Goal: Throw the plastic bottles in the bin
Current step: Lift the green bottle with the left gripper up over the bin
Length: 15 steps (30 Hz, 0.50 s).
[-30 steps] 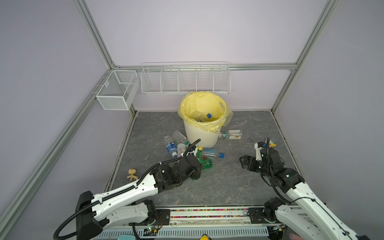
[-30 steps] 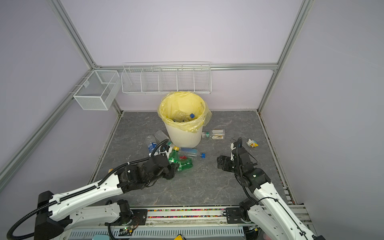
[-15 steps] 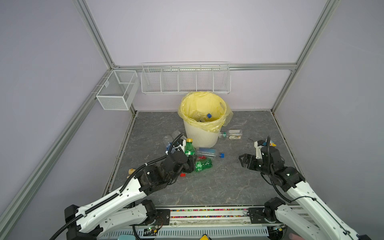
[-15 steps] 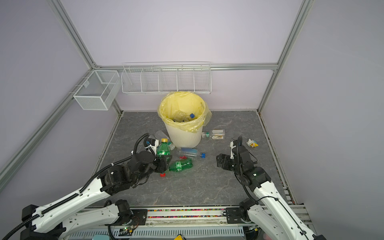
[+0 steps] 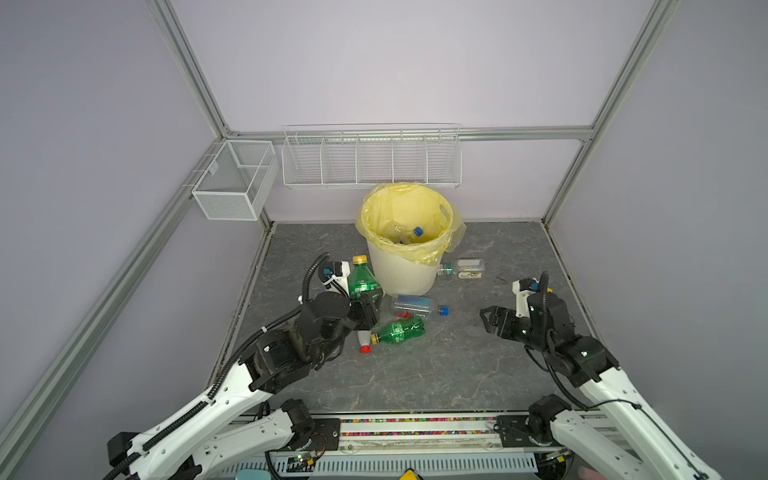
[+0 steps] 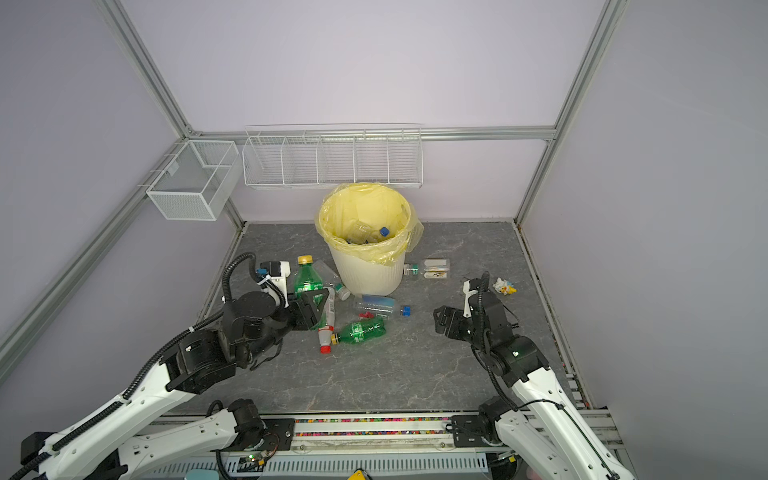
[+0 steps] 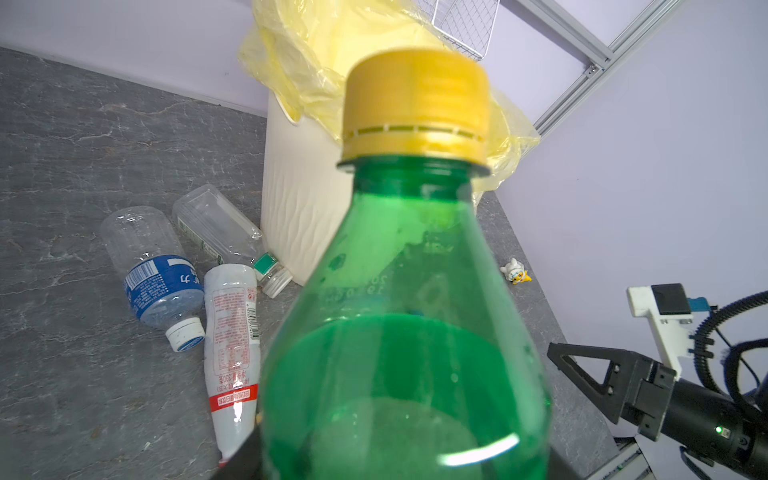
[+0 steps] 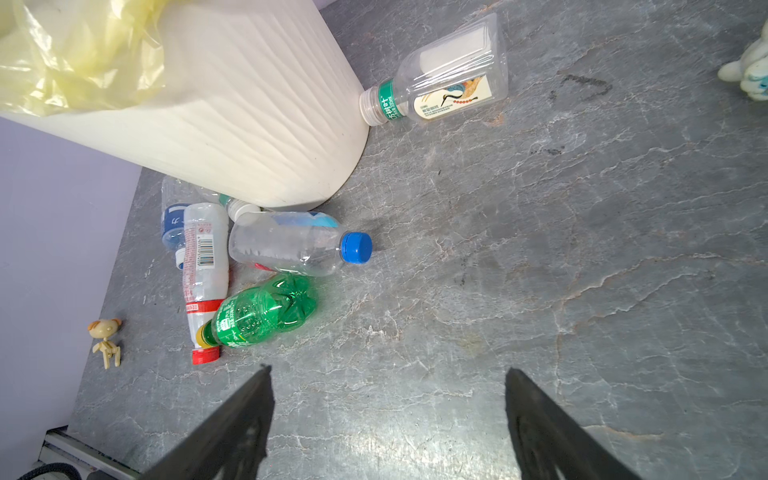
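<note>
Nearest me, the right gripper (image 5: 492, 320) hangs over the grey floor (image 5: 415, 374) on the right side, jaws spread wide with nothing between them. Opposite it, the left gripper (image 6: 311, 306) is clamped on the lower body of a green bottle (image 5: 361, 281), which stands upright, long axis vertical, yellow cap on top, just beside the left of the bin (image 5: 399, 276). A little past the grippers a second green bottle (image 5: 399, 331) lies on its side, long axis across the floor, cap towards the left arm. Touching its cap end is a red-capped bottle (image 6: 326, 322), lying near-to-far with the cap towards me. Just behind them a blue-capped clear bottle (image 5: 411, 303) lies crosswise, cap pointing right. Tucked against the bin's left foot, a blue-labelled bottle (image 7: 158, 274) and a clear green-banded bottle (image 7: 220, 232) lie with caps angled my way. On the bin's right a crane-label bottle (image 5: 463, 268) lies crosswise, cap at the bin's base. The cream ribbed bin stands at the back, its yellow bag (image 5: 415, 208) open, with more bottles inside, one showing a blue cap (image 5: 417, 231).
</note>
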{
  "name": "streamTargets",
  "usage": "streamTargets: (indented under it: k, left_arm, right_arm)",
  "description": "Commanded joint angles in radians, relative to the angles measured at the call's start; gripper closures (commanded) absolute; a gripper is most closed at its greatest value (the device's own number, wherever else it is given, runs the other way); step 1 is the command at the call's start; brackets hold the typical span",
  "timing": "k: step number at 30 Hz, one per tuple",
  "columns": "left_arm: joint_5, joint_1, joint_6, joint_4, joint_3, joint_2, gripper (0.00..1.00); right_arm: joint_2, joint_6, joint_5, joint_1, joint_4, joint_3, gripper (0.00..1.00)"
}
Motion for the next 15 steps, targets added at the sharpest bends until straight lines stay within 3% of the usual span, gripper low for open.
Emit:
streamTargets:
  k: [1, 9, 15]
  left_arm:
    - [-0.018, 0.008, -0.001, -0.034, 0.022, -0.027, 0.41]
    - [-0.037, 0.011, 0.003, -0.055, 0.032, -0.039, 0.41]
    - [0.006, 0.057, 0.049, -0.053, 0.143, 0.068, 0.41]
  right_arm:
    - [-0.003, 0.007, -0.001, -0.006, -0.01, 0.012, 0.12]
    - [-0.019, 0.011, -0.014, -0.005, -0.016, 0.007, 0.12]
    - [-0.04, 0.012, -0.009, -0.005, -0.018, -0.007, 0.12]
